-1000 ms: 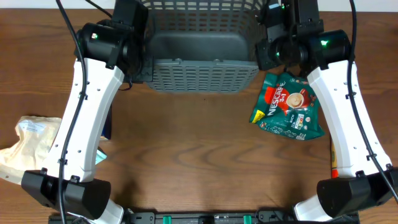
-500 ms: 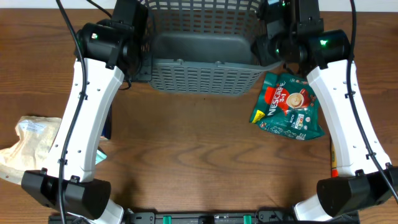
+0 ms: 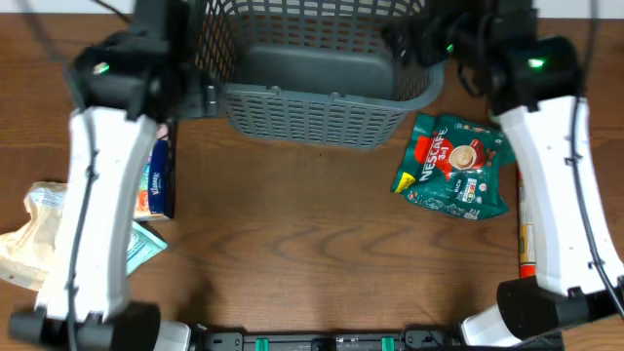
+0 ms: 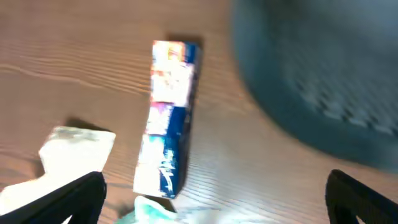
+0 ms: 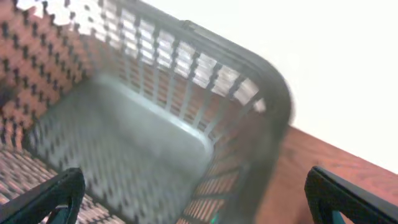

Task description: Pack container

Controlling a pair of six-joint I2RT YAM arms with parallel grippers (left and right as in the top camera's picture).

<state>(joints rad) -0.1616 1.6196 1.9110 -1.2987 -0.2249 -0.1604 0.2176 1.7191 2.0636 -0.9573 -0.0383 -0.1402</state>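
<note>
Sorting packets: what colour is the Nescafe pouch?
The Nescafe pouch is green and red; overhead view.

One grey container (image 3: 312, 117), one green coffee packet (image 3: 456, 168), one tissue pack (image 3: 156, 180), one pale bag (image 3: 34, 234)

Left arm (image 3: 90, 205) and right arm (image 3: 552, 185) white shells, black joint housings, green LEDs, black cables, black fingertips (image 4: 78, 198)

A green Nescafé packet (image 3: 454, 166) lies on the wooden bench (image 3: 312, 263) — opposite, a blue tissue pack (image 3: 156, 183) beside a crumpled white bag (image 3: 39, 229).
</note>
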